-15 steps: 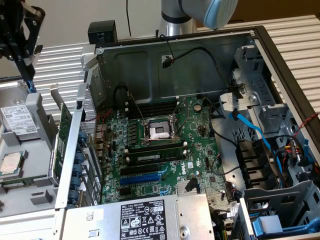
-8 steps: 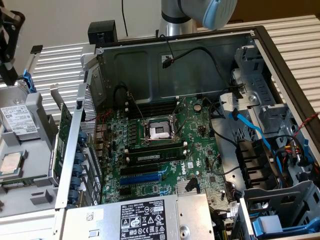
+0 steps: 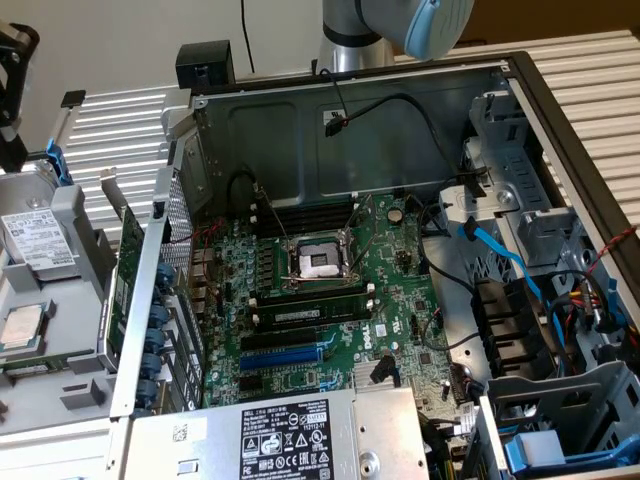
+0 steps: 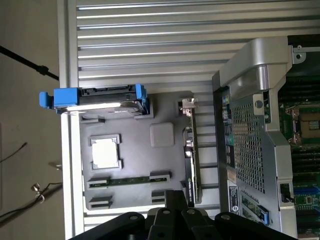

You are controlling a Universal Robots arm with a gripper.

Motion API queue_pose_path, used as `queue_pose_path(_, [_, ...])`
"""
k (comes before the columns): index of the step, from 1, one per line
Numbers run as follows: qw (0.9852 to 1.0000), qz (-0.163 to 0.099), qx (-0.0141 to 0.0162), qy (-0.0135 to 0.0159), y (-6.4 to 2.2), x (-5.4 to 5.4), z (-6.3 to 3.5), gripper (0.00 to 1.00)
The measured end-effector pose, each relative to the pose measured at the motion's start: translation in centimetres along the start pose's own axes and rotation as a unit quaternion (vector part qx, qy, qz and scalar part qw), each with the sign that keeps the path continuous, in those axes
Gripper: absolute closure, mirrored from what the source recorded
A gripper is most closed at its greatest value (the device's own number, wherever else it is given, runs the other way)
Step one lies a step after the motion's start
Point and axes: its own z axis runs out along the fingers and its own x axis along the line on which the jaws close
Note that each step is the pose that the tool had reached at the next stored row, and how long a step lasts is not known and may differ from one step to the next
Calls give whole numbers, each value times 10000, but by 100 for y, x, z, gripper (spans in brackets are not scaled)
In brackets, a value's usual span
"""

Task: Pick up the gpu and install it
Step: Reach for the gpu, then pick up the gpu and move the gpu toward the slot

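The gpu [image 4: 190, 150] stands on its thin edge in a slot of the grey tray [image 4: 135, 165], silver bracket [image 4: 188, 104] at one end. In the exterior view the gpu [image 3: 126, 262] is the green card beside the case's perforated rear wall, at the exterior view's left. My gripper [image 4: 176, 201] hovers above the tray, its black fingers shut together near the card's end opposite the bracket. Nothing is held. I cannot tell whether the fingers touch the card.
The tray also carries a hard drive with blue brackets [image 4: 97, 101], a processor chip [image 4: 106, 153] and a memory stick [image 4: 129, 180]. The open computer case holds the green motherboard [image 3: 340, 290] with a blue slot [image 3: 290, 356]. Cables [image 3: 520, 270] and drive cages crowd its right side.
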Motion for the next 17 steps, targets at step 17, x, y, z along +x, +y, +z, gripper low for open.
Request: queue_pose_path(17, [10000,-1,-7,-32,-1,7,23,89])
